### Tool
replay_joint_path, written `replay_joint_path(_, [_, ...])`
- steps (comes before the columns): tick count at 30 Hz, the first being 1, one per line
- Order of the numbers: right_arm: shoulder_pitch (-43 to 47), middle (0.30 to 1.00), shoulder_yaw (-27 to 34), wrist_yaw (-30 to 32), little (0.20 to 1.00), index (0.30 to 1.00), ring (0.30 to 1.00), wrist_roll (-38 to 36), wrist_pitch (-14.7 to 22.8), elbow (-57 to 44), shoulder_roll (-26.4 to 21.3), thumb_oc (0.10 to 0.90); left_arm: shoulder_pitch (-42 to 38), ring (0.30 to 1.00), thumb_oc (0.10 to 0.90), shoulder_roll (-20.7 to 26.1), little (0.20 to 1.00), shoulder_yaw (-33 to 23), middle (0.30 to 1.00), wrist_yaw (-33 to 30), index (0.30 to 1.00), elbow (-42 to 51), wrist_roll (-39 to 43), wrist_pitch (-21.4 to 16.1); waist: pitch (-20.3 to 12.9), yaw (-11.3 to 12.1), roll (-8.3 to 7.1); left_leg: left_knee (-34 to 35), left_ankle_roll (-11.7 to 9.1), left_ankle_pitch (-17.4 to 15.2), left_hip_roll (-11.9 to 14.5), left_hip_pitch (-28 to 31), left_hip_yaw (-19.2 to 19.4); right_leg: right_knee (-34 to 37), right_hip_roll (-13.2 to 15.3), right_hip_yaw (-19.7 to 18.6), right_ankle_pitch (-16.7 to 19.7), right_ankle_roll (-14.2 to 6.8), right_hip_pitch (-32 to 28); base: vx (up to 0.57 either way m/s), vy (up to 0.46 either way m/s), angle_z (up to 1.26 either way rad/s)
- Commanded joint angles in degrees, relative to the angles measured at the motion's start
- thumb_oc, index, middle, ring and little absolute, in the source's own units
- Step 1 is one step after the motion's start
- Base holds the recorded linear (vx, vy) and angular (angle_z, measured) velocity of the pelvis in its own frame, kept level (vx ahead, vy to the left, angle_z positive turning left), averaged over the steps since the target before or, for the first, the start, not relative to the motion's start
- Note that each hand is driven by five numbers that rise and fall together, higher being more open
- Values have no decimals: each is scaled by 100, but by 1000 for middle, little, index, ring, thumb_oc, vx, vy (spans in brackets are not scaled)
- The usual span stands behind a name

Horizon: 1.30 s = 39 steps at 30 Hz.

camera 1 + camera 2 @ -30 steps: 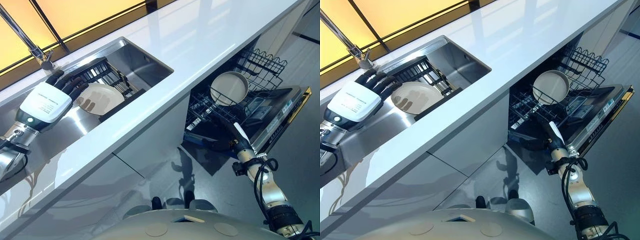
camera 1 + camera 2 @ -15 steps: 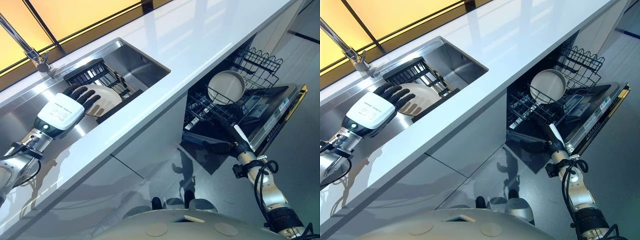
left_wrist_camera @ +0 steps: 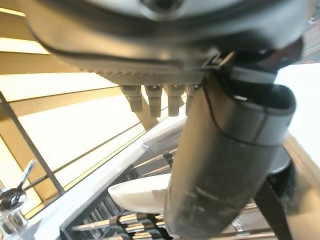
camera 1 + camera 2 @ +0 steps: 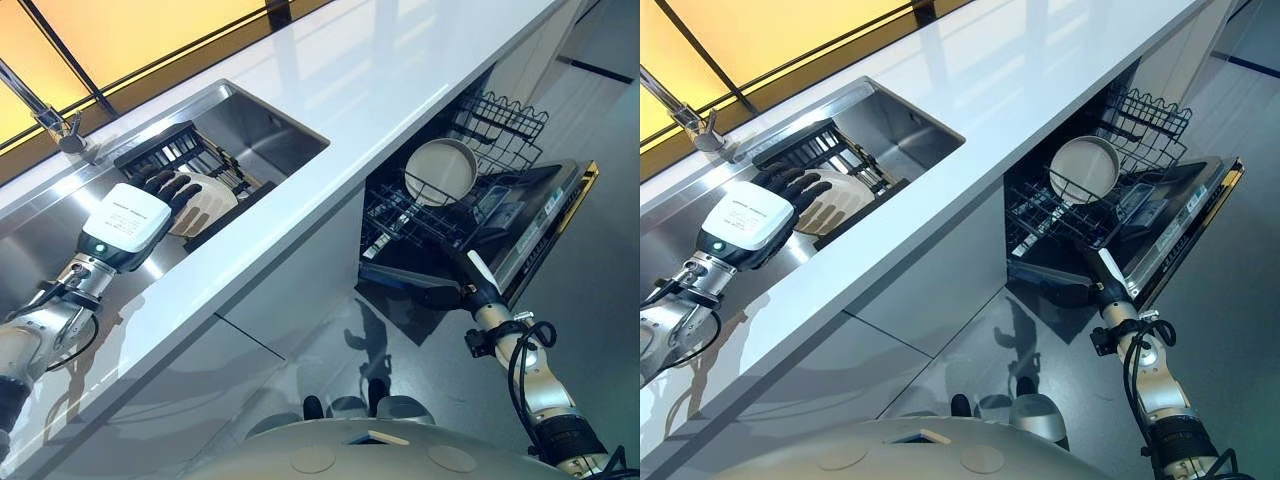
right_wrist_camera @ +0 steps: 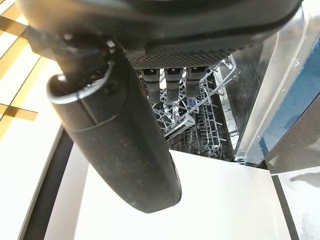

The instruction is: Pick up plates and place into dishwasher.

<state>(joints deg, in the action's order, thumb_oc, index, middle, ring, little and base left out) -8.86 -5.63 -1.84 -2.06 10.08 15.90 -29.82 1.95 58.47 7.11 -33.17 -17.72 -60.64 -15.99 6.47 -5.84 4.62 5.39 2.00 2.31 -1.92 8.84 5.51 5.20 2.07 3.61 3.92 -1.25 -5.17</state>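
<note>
A white plate (image 4: pixel 212 196) leans in the black dish rack (image 4: pixel 172 150) inside the steel sink (image 4: pixel 262 118). My left hand (image 4: pixel 140 210) is low in the sink with its straight, spread fingers lying over the plate's near face. The left wrist view shows that plate (image 3: pixel 137 197) just past the thumb (image 3: pixel 225 165). Another pale plate (image 4: pixel 438 170) stands in the dishwasher's lower rack (image 4: pixel 398 215). My right hand (image 4: pixel 462 285) hovers open in front of that rack, by the lowered door (image 4: pixel 540 215), holding nothing; its wrist view shows the rack wires (image 5: pixel 200 125) past the straight fingers.
A white counter (image 4: pixel 390 70) runs above the dishwasher and beside the sink. A faucet (image 4: pixel 55 118) rises at the sink's far left corner. The upper wire basket (image 4: pixel 500 125) is pulled out behind the standing plate. Grey floor lies below.
My left hand has come down and rightward from the rack's edge until its fingers cover the plate. The camera has shifted a little. The right hand has stayed put.
</note>
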Motion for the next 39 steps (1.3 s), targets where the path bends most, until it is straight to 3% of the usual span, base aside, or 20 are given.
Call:
replay_joint_path(1, [496,900,-19,99,900,900,900,-62,627,-353,1,800,-1044,300,100,133,200,-217,300,-126,300,-381,691,619,-43,-61,-57,-39,267,-516,-289,-20,160,-640,-103,214,-615,-358,142,0,0,0])
replay_joint_path(7, [541,900,-24,111,900,900,900,-55,637,-341,16,800,-1254,300,100,24,200,-58,300,-44,300,-515,619,663,4,-95,-68,-39,272,-509,-281,-14,171,-653,-128,172,-620,-343,151,10,-10,-4])
replay_joint_path(19, [522,900,6,20,900,900,900,-48,600,-389,56,800,-1126,300,100,127,200,-248,300,30,300,-470,781,644,-22,-71,-29,-39,230,-498,-285,-6,158,-587,-133,236,-620,-329,87,-1,-9,-5])
replay_joint_path(32, [458,900,55,70,900,900,900,79,546,-398,239,800,-907,300,100,-64,200,-756,300,-586,300,-228,1077,614,-63,-17,-24,-39,189,-497,-289,-17,93,-520,-118,312,-649,-306,43,0,0,0])
replay_joint_path(39, [449,900,66,88,900,900,900,91,534,-456,349,800,-927,300,100,-91,200,-1047,300,-790,300,-58,1807,243,-106,1,-28,-39,178,-509,-283,-8,69,-508,-120,323,-667,-291,22,2,-7,1])
